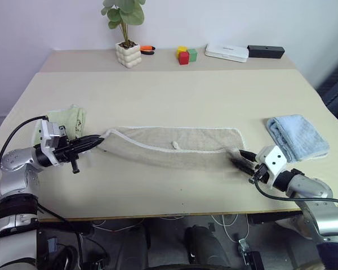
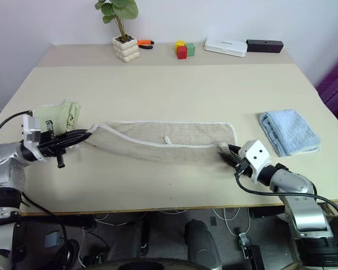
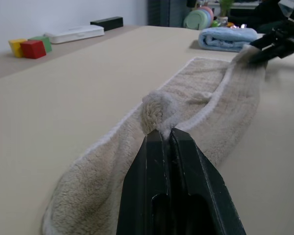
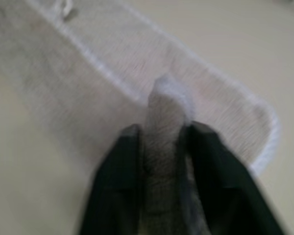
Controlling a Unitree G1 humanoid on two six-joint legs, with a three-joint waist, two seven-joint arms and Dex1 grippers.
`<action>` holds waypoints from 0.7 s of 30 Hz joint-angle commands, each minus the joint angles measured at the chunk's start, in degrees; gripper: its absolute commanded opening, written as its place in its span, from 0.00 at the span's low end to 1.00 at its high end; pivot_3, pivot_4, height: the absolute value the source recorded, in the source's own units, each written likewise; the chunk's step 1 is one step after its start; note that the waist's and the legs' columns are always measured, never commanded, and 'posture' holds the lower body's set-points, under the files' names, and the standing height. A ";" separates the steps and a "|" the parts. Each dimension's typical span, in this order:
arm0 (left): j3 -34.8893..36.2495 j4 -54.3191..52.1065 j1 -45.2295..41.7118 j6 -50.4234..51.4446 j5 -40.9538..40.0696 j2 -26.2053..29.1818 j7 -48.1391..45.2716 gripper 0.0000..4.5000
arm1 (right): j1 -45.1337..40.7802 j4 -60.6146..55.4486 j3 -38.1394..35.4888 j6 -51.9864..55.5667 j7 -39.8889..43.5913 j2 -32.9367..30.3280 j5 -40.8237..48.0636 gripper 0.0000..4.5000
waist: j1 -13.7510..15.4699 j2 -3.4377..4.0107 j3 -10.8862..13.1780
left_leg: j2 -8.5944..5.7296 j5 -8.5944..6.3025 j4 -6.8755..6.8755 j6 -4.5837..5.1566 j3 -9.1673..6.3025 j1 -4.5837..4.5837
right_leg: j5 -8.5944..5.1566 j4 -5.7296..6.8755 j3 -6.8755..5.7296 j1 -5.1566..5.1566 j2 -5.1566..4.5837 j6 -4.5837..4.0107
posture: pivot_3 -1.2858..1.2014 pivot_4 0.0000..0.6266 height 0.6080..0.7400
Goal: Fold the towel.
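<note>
**Towel stretched between both pincers**

The beige terry cloth towel with a white corded edge (image 1: 174, 147) lies folded lengthwise in a long band on the tabletop (image 1: 174, 95), reaching from one pincer to the other. The left pincer (image 1: 97, 140) is pressed together on the towel's end. At the far end, the right pincer (image 4: 159, 134) has its fingers parted with a bunched fold of towel between them. A light blue folded towel (image 1: 297, 136) sits just beyond the right pincer, and a pale green folded cloth (image 1: 67, 121) just behind the left one.
</note>
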 commanded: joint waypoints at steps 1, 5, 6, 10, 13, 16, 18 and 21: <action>0.75 -2.77 0.26 0.04 -1.17 0.26 0.55 0.00 | 0.46 -4.10 0.14 1.91 3.75 -2.24 2.04 0.76 | 0.07 0.00 0.00 | 0.00 0.00 0.00 0.00 0.00 0.00 | 0.00 0.00 0.00 0.00 0.00 0.00 | 0.52 0.24 1.00; 0.62 -3.53 0.41 0.36 -1.34 0.01 0.80 0.00 | -2.76 -3.87 -1.16 3.66 5.17 -4.25 2.32 0.76 | 0.01 0.00 0.00 | 0.00 0.00 0.00 0.00 0.00 0.00 | 0.00 0.00 0.00 0.00 0.00 0.00 | 0.52 0.24 1.00; 0.60 -3.63 0.38 0.38 -1.40 -0.02 0.84 0.00 | -4.20 -3.29 -1.74 4.16 5.59 -4.79 2.77 0.76 | 0.01 0.00 0.00 | 0.00 0.00 0.01 0.00 0.00 0.00 | 0.00 0.00 0.00 0.00 0.00 0.00 | 0.52 0.24 1.00; 0.45 -3.81 0.12 0.57 -1.51 -0.16 1.01 0.00 | -8.96 -0.29 -2.03 6.09 8.10 -6.93 3.52 0.76 | 0.00 0.00 0.00 | 0.00 0.00 -0.01 0.00 0.00 0.01 | 0.00 -0.01 0.00 0.00 0.00 0.00 | 0.52 0.24 1.00; 0.47 -4.19 0.17 0.66 -1.63 -0.30 1.05 0.00 | -13.76 3.20 -1.03 7.95 10.08 -8.21 3.36 0.76 | 0.09 0.00 0.00 | 0.00 0.00 -0.01 0.00 0.00 0.00 | 0.01 -0.02 -0.01 0.00 0.00 0.02 | 0.52 0.24 1.00; 0.52 -5.04 0.35 1.02 -1.84 -0.45 1.18 0.00 | -17.64 7.85 0.88 8.50 12.16 -9.51 1.52 0.76 | 0.07 0.00 0.00 | 0.00 0.00 0.02 0.00 0.01 0.00 | 0.01 -0.03 0.00 0.00 -0.01 0.01 | 0.52 0.24 1.00; 0.58 -5.90 0.69 1.30 -1.97 -0.51 1.32 0.00 | -19.14 9.14 1.61 12.80 14.47 -10.53 2.86 0.76 | 0.06 0.00 0.00 | 0.00 0.00 0.00 0.00 0.00 0.00 | 0.01 -0.03 0.00 0.00 0.00 0.01 | 0.52 0.24 1.00; 0.83 -6.98 1.17 1.80 -2.25 -0.56 1.55 0.00 | -19.81 9.72 2.42 16.94 16.97 -12.44 3.39 0.76 | 0.05 0.00 0.00 | 0.00 0.00 -0.01 0.00 0.00 -0.01 | 0.06 -0.03 -0.01 -0.01 0.00 0.11 | 0.52 0.24 1.00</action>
